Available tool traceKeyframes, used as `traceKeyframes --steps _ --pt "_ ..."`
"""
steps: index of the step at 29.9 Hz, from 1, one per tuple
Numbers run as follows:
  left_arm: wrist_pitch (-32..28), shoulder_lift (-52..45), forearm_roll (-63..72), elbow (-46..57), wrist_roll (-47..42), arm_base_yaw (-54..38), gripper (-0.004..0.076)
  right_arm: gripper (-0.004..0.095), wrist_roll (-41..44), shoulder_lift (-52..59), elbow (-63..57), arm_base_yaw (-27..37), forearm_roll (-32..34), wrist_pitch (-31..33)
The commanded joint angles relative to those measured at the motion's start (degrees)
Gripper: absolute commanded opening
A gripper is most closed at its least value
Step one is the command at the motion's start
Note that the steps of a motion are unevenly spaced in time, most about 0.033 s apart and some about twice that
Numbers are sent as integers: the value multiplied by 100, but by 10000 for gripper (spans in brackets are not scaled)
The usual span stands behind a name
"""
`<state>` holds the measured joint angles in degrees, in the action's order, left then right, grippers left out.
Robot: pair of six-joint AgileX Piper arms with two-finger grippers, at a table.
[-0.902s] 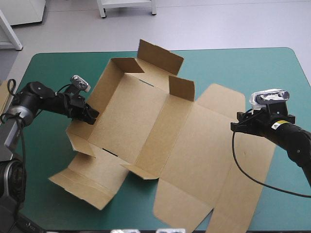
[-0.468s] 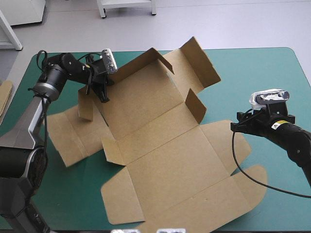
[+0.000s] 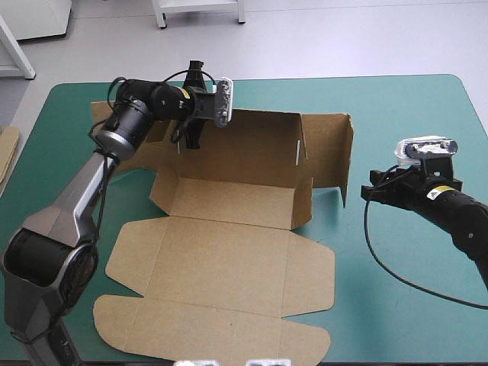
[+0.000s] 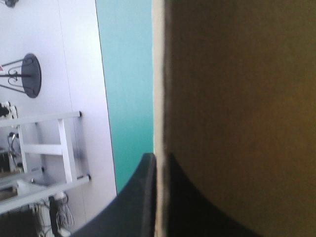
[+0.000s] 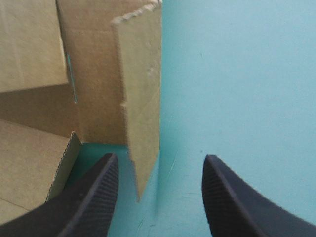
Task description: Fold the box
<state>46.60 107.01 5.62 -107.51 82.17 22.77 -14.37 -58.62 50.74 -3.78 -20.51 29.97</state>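
The brown box [image 3: 229, 221] lies mid-table as a cut sheet with its far wall raised upright and side flaps standing at the right end. My left gripper [image 3: 188, 131] is shut on the top edge of that raised wall near its left end; in the left wrist view the board [image 4: 237, 108] runs edge-on between the black fingers [image 4: 143, 197]. My right gripper [image 3: 374, 192] hovers open over the teal-green cover, just right of the box's right end flap [image 5: 143, 98], with nothing between its fingers [image 5: 96, 197].
A strip of more brown board [image 3: 8, 152] shows at the table's left edge. The lid panels [image 3: 213, 320] lie flat toward the near edge. Bare teal-green cover [image 3: 412, 305] extends right of the box.
The left gripper has swung toward the far edge and to the right, dragging and turning the box so its wall now stands upright along the far side. The right gripper has barely moved.
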Motion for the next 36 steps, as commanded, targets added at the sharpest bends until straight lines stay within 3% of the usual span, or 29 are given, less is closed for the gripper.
traceKeyframes --steps 1,4,8,15,23,30,36 --pt "-453 -311 -1278 -203 -1828 402 -9 486 87 73 482 -31 -30 -359" --pt "-220 -311 -2107 -203 -2798 734 -9 486 97 73 888 -31 122 -326" --pt "-82 -413 -2353 -203 -3115 1111 -9 486 413 -21 1424 -20 430 9" --pt "-104 -508 -3188 -203 -3731 1686 -9 486 1099 -726 2395 104 1536 838" --pt "-165 -546 -3863 55 -4261 2254 -9 486 784 -1872 3880 1154 1077 1791" --pt "-194 -660 -4431 686 -4871 2502 -9 486 587 -2658 5200 1194 951 2332" --pt "-595 -770 -5262 1328 -5671 2771 -9 486 567 -3372 6195 1194 582 2710"
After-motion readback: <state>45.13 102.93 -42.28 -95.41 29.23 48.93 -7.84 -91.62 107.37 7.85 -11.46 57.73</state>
